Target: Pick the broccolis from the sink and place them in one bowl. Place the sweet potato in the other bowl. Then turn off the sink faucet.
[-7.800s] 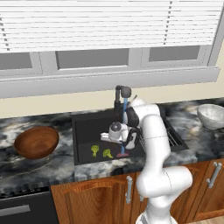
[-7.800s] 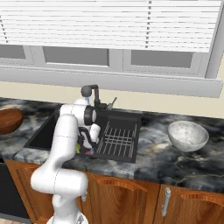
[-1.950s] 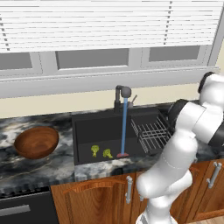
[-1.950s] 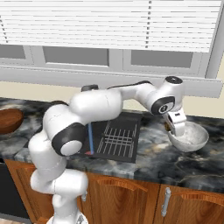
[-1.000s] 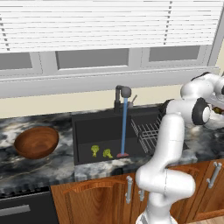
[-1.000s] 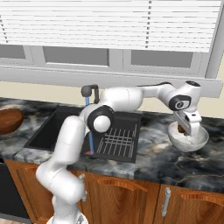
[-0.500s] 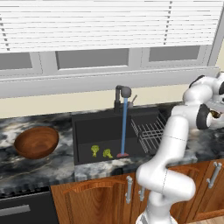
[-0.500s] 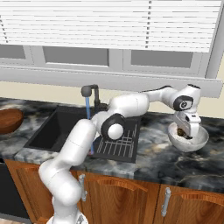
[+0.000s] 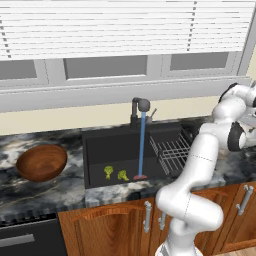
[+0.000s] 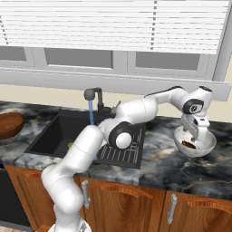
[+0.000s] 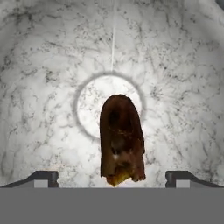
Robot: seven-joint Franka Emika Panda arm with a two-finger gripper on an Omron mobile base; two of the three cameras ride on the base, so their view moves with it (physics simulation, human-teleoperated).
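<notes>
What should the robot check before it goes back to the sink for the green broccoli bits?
1. Sweet potato lies inside the grey speckled bowl: ok.
2. Gripper is let go, its fingers wide apart and clear of the sweet potato: ok.
3. Both broccolis wait on the sink floor: ok.
4. Wooden bowl sits on the counter ready for them: ok.
5. Faucet off: not ok, water runs beside the broccolis.
6. Sweet potato has settled flat: cannot tell.

Wooden bowl (image 10: 9, 124) cut by frame edge
</notes>
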